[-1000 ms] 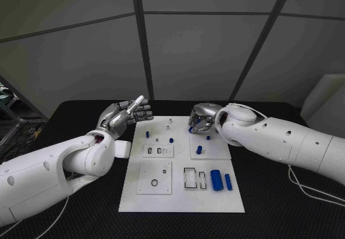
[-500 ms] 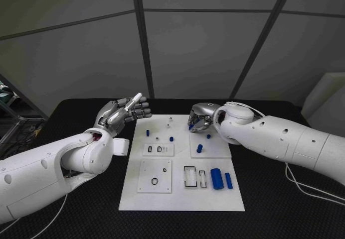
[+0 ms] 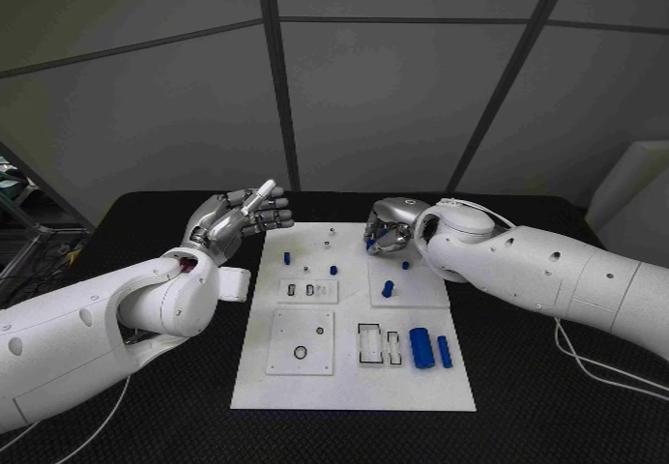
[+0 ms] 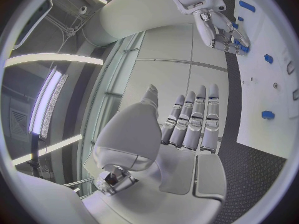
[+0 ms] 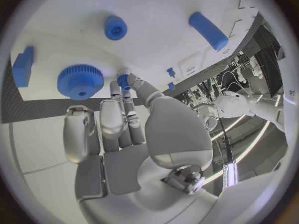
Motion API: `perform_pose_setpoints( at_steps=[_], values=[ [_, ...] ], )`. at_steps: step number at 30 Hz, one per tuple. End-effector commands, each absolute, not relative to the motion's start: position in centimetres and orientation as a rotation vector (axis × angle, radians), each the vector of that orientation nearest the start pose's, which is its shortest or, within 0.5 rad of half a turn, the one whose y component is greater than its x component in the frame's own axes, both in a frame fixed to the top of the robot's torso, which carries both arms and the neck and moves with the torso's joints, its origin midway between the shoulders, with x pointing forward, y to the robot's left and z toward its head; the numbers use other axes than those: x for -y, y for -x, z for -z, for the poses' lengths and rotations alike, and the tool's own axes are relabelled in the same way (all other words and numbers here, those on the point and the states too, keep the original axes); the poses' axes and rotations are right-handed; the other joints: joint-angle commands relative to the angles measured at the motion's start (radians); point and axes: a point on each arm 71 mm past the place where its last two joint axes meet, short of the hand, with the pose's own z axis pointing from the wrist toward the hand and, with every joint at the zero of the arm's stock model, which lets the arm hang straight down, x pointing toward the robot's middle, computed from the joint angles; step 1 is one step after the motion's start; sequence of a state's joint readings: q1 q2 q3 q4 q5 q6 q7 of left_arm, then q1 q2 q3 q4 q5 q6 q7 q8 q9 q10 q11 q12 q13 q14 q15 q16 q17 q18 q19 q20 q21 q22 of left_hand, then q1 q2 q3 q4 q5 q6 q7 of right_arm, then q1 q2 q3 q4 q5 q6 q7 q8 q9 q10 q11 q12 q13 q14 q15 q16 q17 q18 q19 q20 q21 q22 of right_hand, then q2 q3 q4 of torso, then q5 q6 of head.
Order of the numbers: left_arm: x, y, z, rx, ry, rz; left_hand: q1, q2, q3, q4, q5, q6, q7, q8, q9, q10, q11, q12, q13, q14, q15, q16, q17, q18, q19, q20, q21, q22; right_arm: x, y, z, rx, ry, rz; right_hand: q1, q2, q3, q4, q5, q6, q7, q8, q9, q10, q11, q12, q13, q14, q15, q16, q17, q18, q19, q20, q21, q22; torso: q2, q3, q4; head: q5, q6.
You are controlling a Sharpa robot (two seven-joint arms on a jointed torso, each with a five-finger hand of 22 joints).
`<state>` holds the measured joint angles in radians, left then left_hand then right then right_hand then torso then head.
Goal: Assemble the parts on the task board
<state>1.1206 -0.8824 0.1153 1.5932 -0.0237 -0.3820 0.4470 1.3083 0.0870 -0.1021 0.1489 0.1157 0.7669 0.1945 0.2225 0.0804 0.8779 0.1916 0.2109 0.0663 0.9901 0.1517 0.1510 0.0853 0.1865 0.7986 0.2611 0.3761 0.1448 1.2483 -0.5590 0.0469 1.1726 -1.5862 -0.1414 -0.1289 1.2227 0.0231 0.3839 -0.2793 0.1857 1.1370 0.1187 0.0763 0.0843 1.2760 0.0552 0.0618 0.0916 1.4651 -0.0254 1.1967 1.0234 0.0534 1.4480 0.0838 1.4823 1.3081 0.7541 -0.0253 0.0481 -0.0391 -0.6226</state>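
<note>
Early days: the right hand (image 3: 389,229) pinches a small blue gear (image 5: 123,79) over the task board's (image 3: 349,391) far end, beside a blue gear (image 5: 80,81). The left hand (image 3: 240,219) hovers off the board, fingers apart, holding nothing, and several blue parts (image 3: 420,347) lie loose, unassembled.

Head overhead — wrists close (shared board (image 3: 356,319))

Part under right hand (image 3: 388,228): mostly hidden by its fingers (image 5: 123,92); a small blue part (image 5: 123,79) shows at their tips, shape unclear
Blue block (image 5: 22,66): cut off beside that hand
</note>
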Motion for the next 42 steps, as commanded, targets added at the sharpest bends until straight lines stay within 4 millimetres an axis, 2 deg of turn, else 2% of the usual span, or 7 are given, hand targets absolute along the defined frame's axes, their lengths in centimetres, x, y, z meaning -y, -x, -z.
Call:
perform_pose_setpoints(
  at_steps=[1,8,16,22,29,30,42],
  values=[
    [-21.7,-48.5,14.7,-1.238,1.090,1.608,0.005,0.006,-0.001,-0.007,0.005,0.006,0.037,-0.006,-0.001,0.004,0.002,-0.007,0.000,-0.001,0.003,-0.005,-0.001,-0.005,0.009,-0.001,0.004,-0.001,15.1,-55.8,14.7,-1.551,0.222,-0.540,0.016,0.008,0.007,-0.001,-0.004,0.006,0.001,0.002,0.001,0.010,-0.003,0.002,0.002,0.018,-0.003,0.007,0.002,-0.013,0.011,0.000,0.007,0.061,0.001,-0.0009,0.0001,0.002,0.003],
    [-21.7,-48.6,14.7,-1.237,1.091,1.605,0.006,0.006,-0.001,-0.007,0.006,0.006,0.037,-0.006,-0.002,0.004,0.002,-0.008,0.000,-0.001,0.003,-0.005,-0.001,-0.005,0.009,-0.001,0.004,-0.002,14.1,-55.8,14.1,-1.478,0.203,-0.577,0.016,0.003,0.013,-0.003,-0.005,0.006,0.001,-0.001,0.001,0.009,-0.002,0.000,0.003,0.018,-0.003,0.009,0.003,-0.013,0.012,0.000,0.008,0.064,0.003,-0.0014,0.0023,0.004,0.010],
    [-21.6,-48.7,14.7,-1.238,1.091,1.606,0.006,0.005,-0.002,-0.008,0.006,0.006,0.037,-0.007,-0.002,0.004,0.002,-0.008,-0.001,-0.001,0.003,-0.006,-0.001,-0.005,0.009,-0.001,0.004,-0.002,12.5,-56.7,14.2,-1.463,0.199,-0.594,0.012,-0.005,0.021,-0.002,-0.007,0.002,0.004,-0.006,0.001,0.003,0.000,-0.002,0.003,0.017,-0.001,0.009,0.001,-0.012,0.010,0.001,0.007,0.061,0.005,-0.0027,0.0045,0.003,0.015],
    [-21.4,-48.8,14.7,-1.239,1.091,1.608,0.007,0.004,-0.003,-0.010,0.006,0.005,0.037,-0.008,-0.003,0.003,0.003,-0.011,-0.001,-0.001,0.004,-0.008,-0.002,-0.005,0.010,-0.001,0.004,-0.003,11.3,-57.4,14.5,-1.480,0.206,-0.596,0.005,-0.010,0.032,0.001,-0.010,-0.004,0.007,-0.011,0.000,-0.010,0.004,-0.003,0.002,0.015,0.002,0.012,0.001,-0.012,0.008,0.003,0.008,0.061,0.006,-0.0016,0.0036,0.007,0.013],
    [-21.1,-48.9,14.4,-1.238,1.086,1.614,0.006,0.003,-0.004,-0.011,0.007,0.003,0.037,-0.010,-0.004,0.003,0.003,-0.012,-0.001,0.000,0.004,-0.009,-0.002,-0.005,0.010,-0.001,0.004,-0.003,10.2,-57.9,14.9,-1.505,0.216,-0.594,0.003,-0.013,0.036,0.002,-0.011,-0.007,0.008,-0.012,0.000,-0.015,0.006,-0.003,0.001,0.015,0.004,0.014,0.002,-0.012,0.008,0.004,0.008,0.060,0.011,-0.0040,0.0058,0.010,0.017],
    [-21.1,-48.9,14.4,-1.237,1.084,1.615,0.006,0.003,-0.004,-0.011,0.007,0.003,0.037,-0.010,-0.004,0.003,0.003,-0.012,-0.001,0.000,0.004,-0.009,-0.002,-0.005,0.010,-0.001,0.004,-0.003,10.1,-58.0,15.0,-1.507,0.217,-0.594,0.003,-0.013,0.036,0.002,-0.011,-0.007,0.008,-0.012,0.000,-0.015,0.006,-0.003,0.001,0.015,0.004,0.014,0.002,-0.012,0.007,0.004,0.008,0.060,0.012,-0.0035,0.0044,0.011,0.017],
    [-21.0,-49.0,14.0,-1.233,1.075,1.619,0.006,0.003,-0.005,-0.012,0.007,0.003,0.037,-0.011,-0.004,0.002,0.003,-0.014,-0.001,-0.001,0.004,-0.011,-0.002,-0.005,0.011,-0.001,0.003,-0.004,9.4,-58.3,15.2,-1.524,0.222,-0.591,-0.002,-0.016,0.041,0.004,-0.013,-0.011,0.010,-0.013,-0.001,-0.020,0.008,-0.002,0.000,0.014,0.005,0.014,0.000,-0.012,0.006,0.006,0.007,0.059,0.012,-0.0038,0.0068,0.014,0.014]
  ],
)
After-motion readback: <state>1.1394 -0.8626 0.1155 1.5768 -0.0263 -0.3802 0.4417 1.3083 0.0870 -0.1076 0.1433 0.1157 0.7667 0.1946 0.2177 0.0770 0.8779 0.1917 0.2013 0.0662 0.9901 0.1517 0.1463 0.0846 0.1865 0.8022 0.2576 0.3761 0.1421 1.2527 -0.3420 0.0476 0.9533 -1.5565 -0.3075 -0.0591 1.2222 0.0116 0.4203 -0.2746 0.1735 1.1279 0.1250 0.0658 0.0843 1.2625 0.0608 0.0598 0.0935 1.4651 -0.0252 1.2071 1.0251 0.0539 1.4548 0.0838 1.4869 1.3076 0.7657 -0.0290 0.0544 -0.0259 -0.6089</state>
